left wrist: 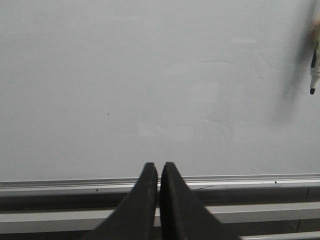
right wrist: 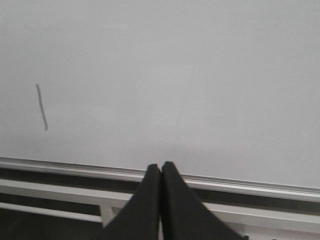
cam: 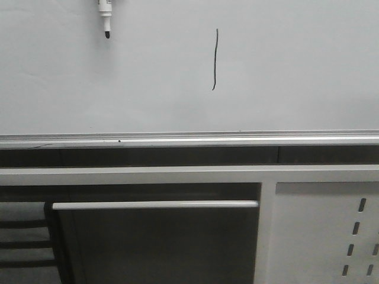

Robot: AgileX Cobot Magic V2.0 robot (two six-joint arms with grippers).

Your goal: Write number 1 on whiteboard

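Across the upper part of the front view, the large smooth pale grey-white whiteboard (cam: pixel 296 71) is seen, with a silver aluminium rail (cam: pixel 189 141) running along its lower edge. Slightly right of the board's middle, the number 1 (cam: pixel 215 59) is drawn as 1 thin dark vertical stroke, hooked a little at its lower end and kept well above the rail. A small white marker with a black tip (cam: pixel 106 18) is seen at the top of the board, to the left of the stroke and well apart from it, tip pointing down; what holds it is cut off by the frame edge. Below the rail, a white metal panel with slots (cam: pixel 325 231) is shown at the lower right. In the left wrist view, the left gripper (left wrist: pixel 158 167) is seen with its 2 black fingers pressed together and nothing held between them, the board's rail lying behind the tips. In the right wrist view, the right gripper (right wrist: pixel 160 166) is likewise closed tight on nothing, with the stroke visible off to one side on the board.
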